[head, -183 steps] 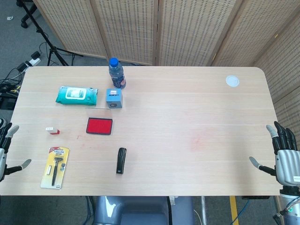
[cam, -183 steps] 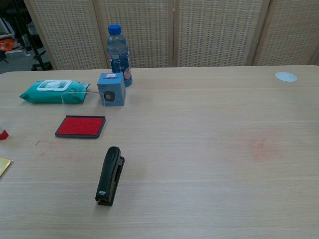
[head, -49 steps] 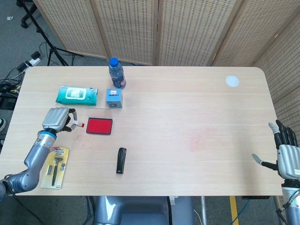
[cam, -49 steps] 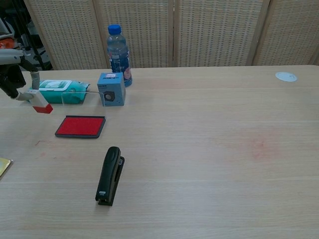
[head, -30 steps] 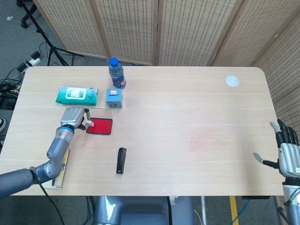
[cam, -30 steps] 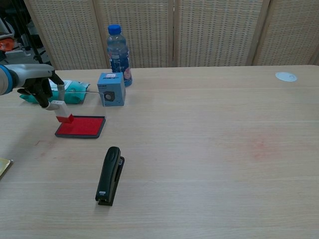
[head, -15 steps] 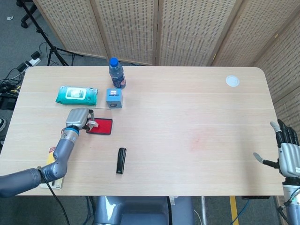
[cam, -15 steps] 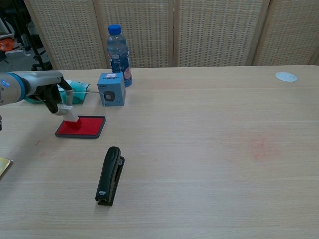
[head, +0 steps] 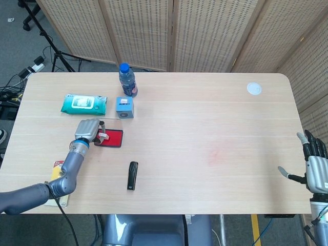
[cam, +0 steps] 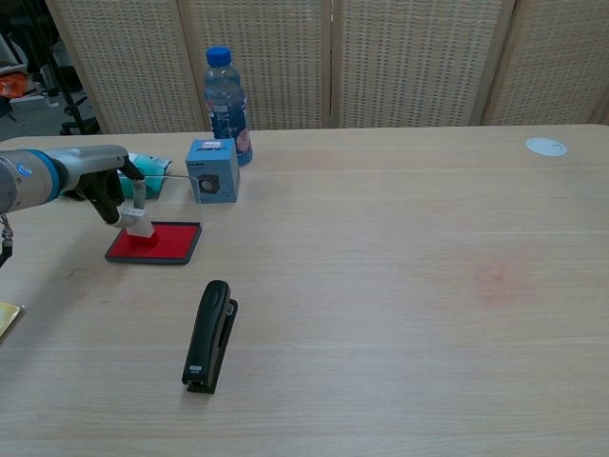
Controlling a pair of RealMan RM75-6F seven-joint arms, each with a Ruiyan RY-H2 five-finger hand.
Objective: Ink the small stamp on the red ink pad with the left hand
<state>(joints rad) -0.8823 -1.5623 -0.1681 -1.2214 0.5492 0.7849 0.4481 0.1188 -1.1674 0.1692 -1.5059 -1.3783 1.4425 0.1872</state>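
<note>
The red ink pad (head: 110, 138) (cam: 164, 243) lies left of the table's middle. My left hand (head: 87, 130) (cam: 107, 187) pinches the small white stamp (head: 102, 137) (cam: 139, 227), whose red base rests on the pad's left part. My right hand (head: 315, 167) hangs open past the table's right front edge, seen only in the head view.
A black stapler (head: 132, 176) (cam: 208, 334) lies in front of the pad. Behind it stand a small blue box (head: 124, 107) (cam: 212, 171), a water bottle (head: 127, 80) (cam: 225, 94) and a teal wipes pack (head: 83, 104). A packaged razor (head: 55, 171) lies front left; a white disc (head: 253, 88) far right.
My left hand carried the stamp rightward from the table's left side and lowered it onto the pad's left part. The right hand stayed at the right edge.
</note>
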